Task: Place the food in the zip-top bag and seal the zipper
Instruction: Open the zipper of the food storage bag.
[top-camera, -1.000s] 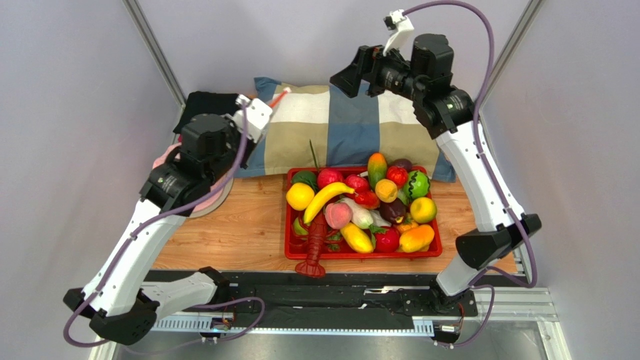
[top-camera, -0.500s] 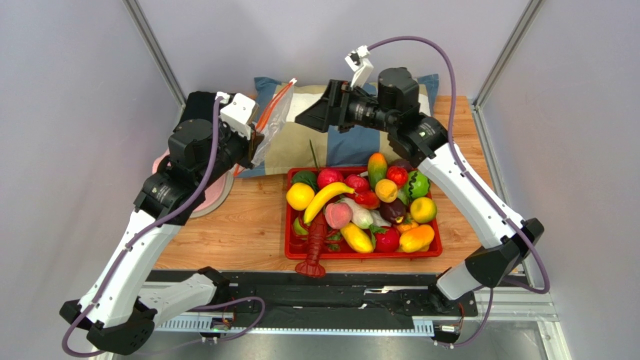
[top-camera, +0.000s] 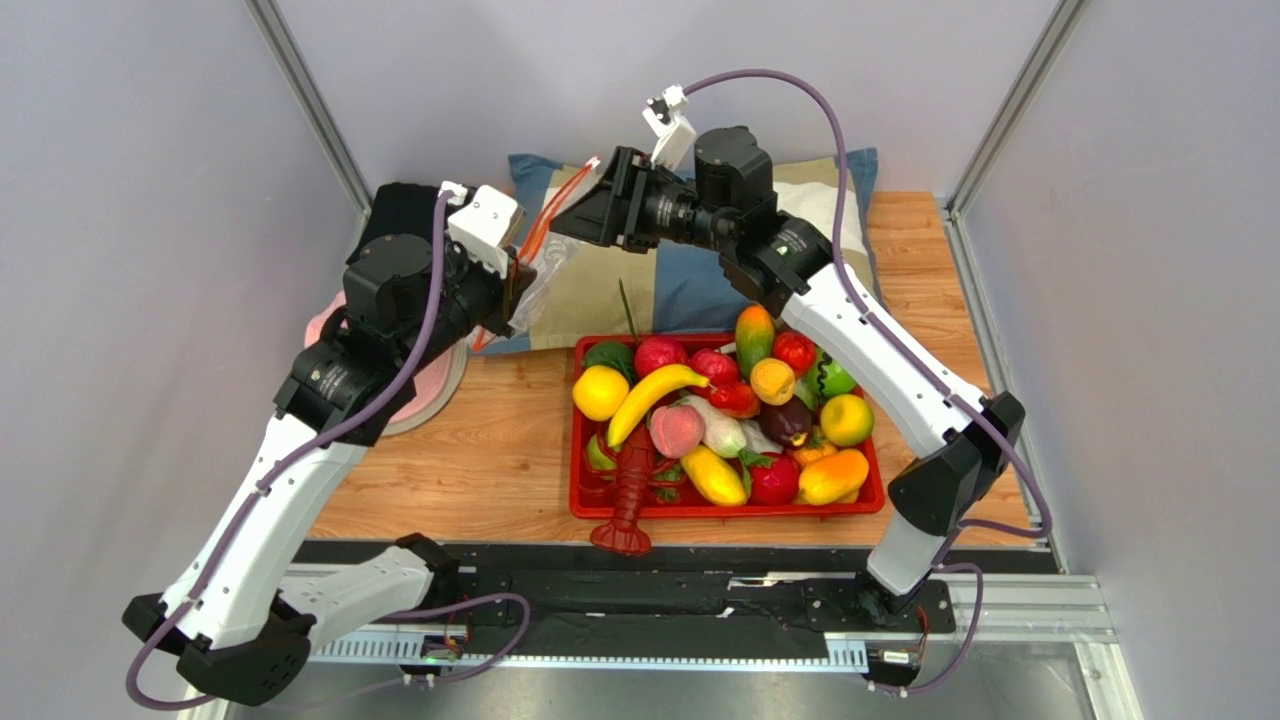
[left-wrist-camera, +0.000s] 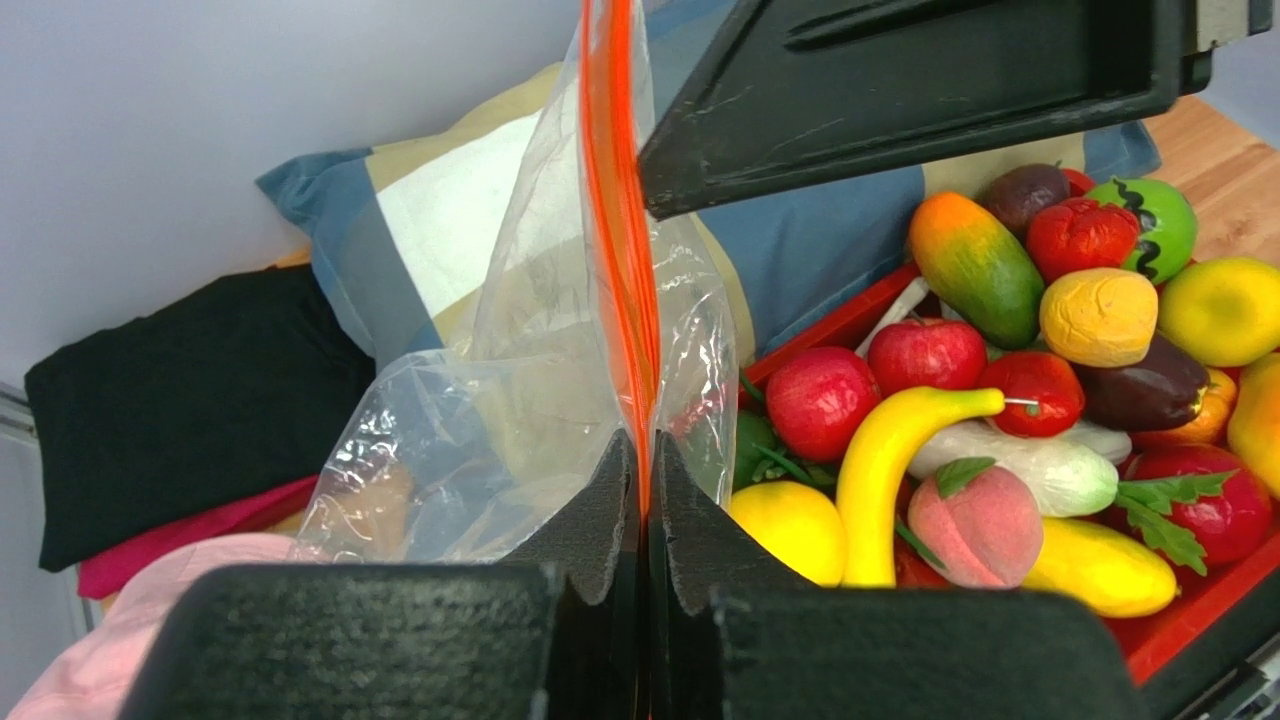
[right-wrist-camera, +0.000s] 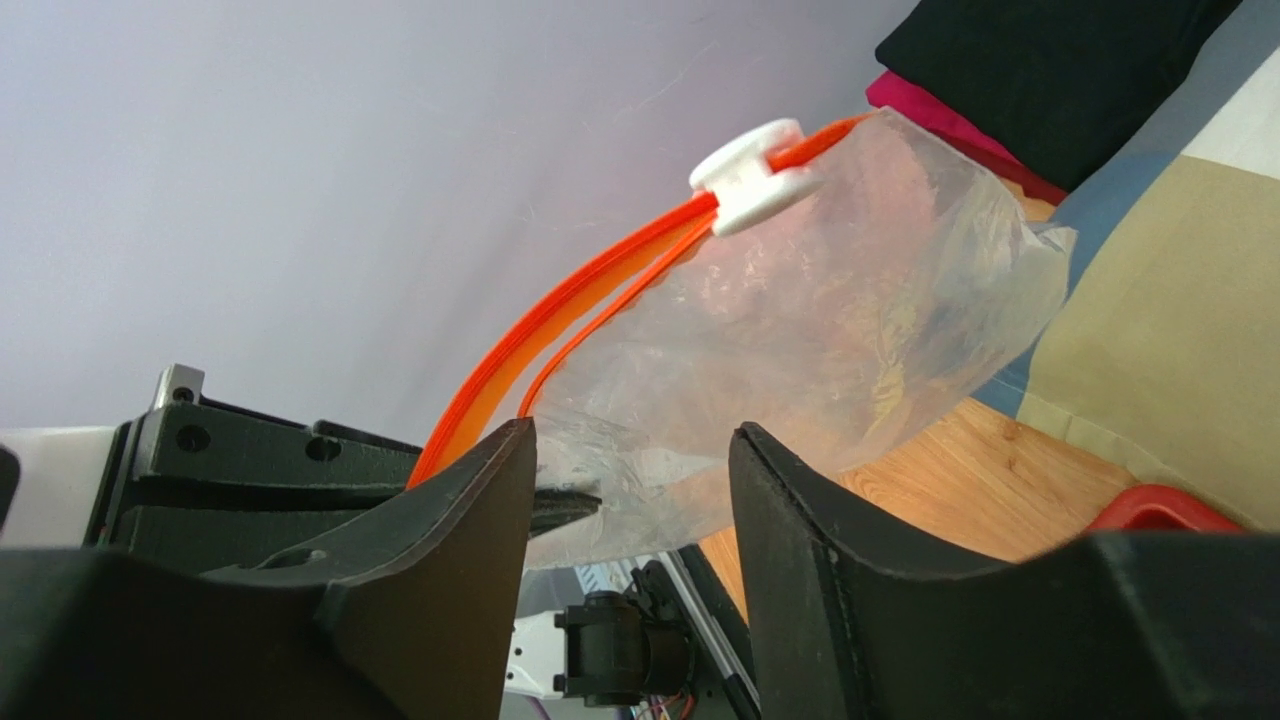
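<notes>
Red toy lobster (top-camera: 628, 492) lies nearest, one end hanging over the front rim of the red tray (top-camera: 751, 512) on the wooden table (top-camera: 451, 450). Heaped in that tray is the food (top-camera: 774, 380): a yellow banana (top-camera: 657, 398), a pink peach (top-camera: 676, 431), an orange-green mango (top-camera: 753, 336) and other bright pieces, all in the tray and none in the bag. Beyond the tray and to its left, both arms reach up, and their ends meet in the air above a checked pillow (top-camera: 676, 293). The left gripper (left-wrist-camera: 646, 465) has its fingers pressed together on the zipper (left-wrist-camera: 619, 225), pinching the orange-red strip at one end, so that in the left wrist view the strip rises straight up from the pads. The zip-top bag (left-wrist-camera: 481, 435) hangs off the table from that pinch, clear and crinkled. The right gripper (right-wrist-camera: 631, 450) faces the bag with its fingers spread; the clear film shows in the gap between them, and whether either finger touches it cannot be told. In the right wrist view the zipper's two orange tracks stand parted along most of their length and join at a white slider (right-wrist-camera: 754, 168) at the far end. Farthest back, beside the pillow, lie a black cloth (left-wrist-camera: 181, 390) and some pink fabric (left-wrist-camera: 181, 528) beneath it, near the back wall
</notes>
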